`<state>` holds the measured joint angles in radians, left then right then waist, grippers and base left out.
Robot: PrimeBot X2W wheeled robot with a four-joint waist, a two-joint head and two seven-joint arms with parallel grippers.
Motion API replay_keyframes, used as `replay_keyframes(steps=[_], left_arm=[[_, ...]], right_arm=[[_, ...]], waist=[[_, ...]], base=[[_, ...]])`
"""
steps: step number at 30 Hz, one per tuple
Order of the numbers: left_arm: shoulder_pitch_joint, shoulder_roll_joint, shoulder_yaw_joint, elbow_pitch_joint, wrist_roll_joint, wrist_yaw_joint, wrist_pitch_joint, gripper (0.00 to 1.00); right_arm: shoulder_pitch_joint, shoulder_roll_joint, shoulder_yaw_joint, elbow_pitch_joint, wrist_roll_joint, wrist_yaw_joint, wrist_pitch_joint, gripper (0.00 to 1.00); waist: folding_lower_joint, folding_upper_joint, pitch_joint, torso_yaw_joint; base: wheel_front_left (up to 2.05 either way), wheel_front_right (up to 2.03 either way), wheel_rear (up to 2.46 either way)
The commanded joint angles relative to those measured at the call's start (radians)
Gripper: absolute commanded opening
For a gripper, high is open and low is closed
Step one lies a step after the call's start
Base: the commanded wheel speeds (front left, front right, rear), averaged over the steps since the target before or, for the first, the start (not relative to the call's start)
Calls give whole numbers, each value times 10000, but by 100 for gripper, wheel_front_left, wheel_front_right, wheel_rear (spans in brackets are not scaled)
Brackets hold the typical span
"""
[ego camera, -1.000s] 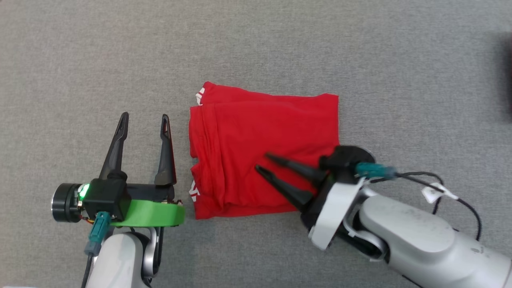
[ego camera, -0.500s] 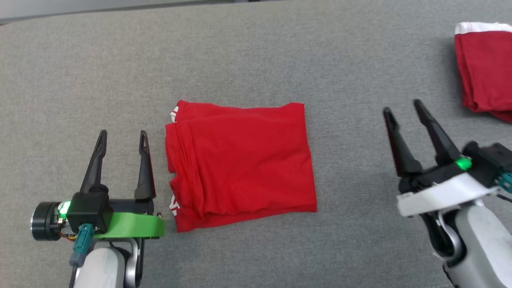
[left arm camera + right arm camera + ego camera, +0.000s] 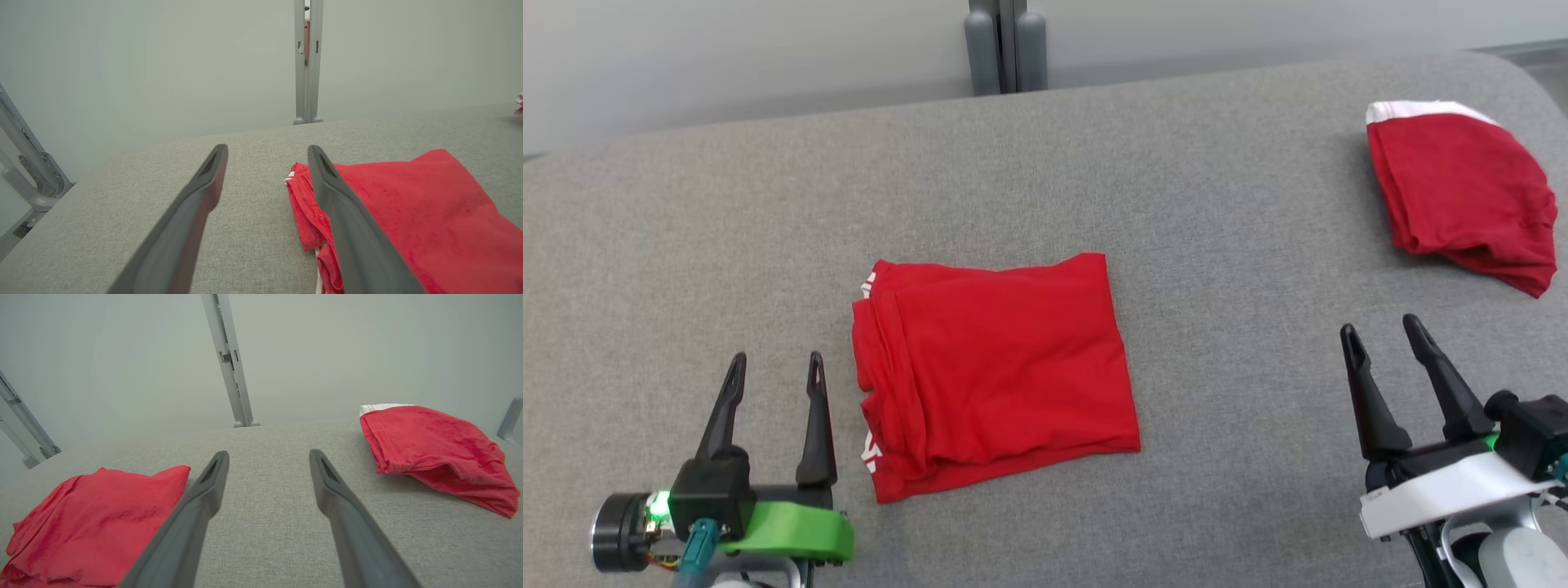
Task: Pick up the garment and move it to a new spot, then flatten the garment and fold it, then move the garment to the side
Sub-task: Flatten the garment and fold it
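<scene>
Two sets of jaws stood wide and empty in the head view, flanking the folded red garment (image 3: 992, 367) on the tabletop (image 3: 1241, 343); the left wrist view had it just beside the left jaws, soft, light, probably best pinched along a stacked edge; the right wrist view, apart from the right jaws.

Each gripper is made up of 2 long, dark, tapered fingers (image 3: 192, 220), with a narrow slot cut near each tip. The left gripper (image 3: 777, 359) is carried on a bright green collar (image 3: 792, 529), beside which a black cylinder (image 3: 613, 531) and a lit green lamp (image 3: 654, 506) are seen. A teal plug (image 3: 696, 545) is fitted below. The right gripper (image 3: 1379, 325) is mounted on a white collar (image 3: 1445, 494), backed by a black block (image 3: 1531, 431) and a pale grey forearm (image 3: 1507, 563).
</scene>
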<state>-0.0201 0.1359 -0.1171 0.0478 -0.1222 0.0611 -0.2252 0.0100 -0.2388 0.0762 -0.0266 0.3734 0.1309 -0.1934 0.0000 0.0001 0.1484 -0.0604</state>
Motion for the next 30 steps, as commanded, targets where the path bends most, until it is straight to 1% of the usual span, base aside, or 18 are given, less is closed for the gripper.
replay_keyframes(steps=[1,11,19,30], left_arm=[[286,75,42,1,-112,26,10,100],[1072,119,20,193,-337,44,21,100],[1131,185,20,322,-412,85,-46,100],[975,234,3,358,-469,180,-127,100]], right_arm=[[222,32,-29,-68,-85,-6,67,100],[1032,161,-315,-480,-339,-6,566,100],[1266,245,-400,-697,-471,-6,825,100],[1250,221,-447,-772,-501,-6,863,100]], waist=[[0,-1,-446,-107],[0,-1,-1140,-5],[0,-1,-1216,-8],[0,-1,-1167,-54]], base=[[0,0,0],[0,0,0],[0,0,0],[0,0,0]])
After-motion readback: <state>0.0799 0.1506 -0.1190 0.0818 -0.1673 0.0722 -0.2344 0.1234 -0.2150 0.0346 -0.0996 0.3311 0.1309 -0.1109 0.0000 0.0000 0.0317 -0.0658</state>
